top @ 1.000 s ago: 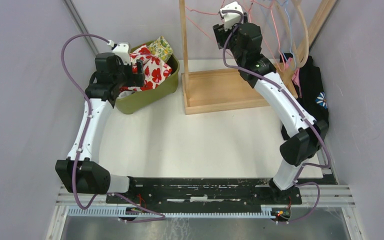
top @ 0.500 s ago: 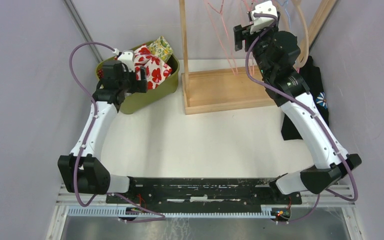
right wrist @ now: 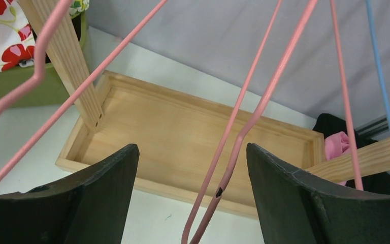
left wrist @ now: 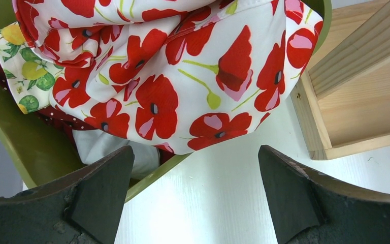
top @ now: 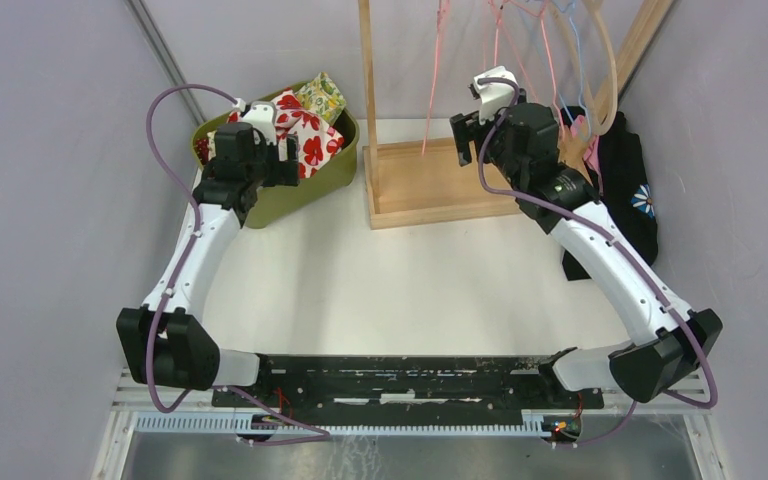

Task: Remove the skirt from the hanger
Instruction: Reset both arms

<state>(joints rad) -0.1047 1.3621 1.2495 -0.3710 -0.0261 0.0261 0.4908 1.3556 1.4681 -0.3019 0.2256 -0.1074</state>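
The skirt (top: 307, 137), white with red poppies, lies bunched in the green basket (top: 290, 195) at the back left. In the left wrist view the skirt (left wrist: 172, 76) spills over the basket's rim (left wrist: 25, 147). My left gripper (top: 285, 160) hovers at the basket's near right edge, and in its own view the left gripper (left wrist: 195, 162) is open and empty. A bare pink wire hanger (top: 433, 80) hangs from the wooden rack. My right gripper (top: 460, 135) is open beside it. The hanger's lower bend (right wrist: 222, 183) sits loose just beyond the right gripper (right wrist: 193, 162) jaws, untouched.
The wooden rack has a tray base (top: 440, 180) and an upright post (top: 367, 80). Several more wire hangers (top: 560, 40) hang at the back right. A black garment (top: 625, 170) with a pink patch lies against the right wall. Other patterned cloths (top: 322, 95) fill the basket.
The right gripper opened wider, swung right, then came down and left beside the rack. The pink hanger now hangs free. The left arm lowered slightly at the basket.
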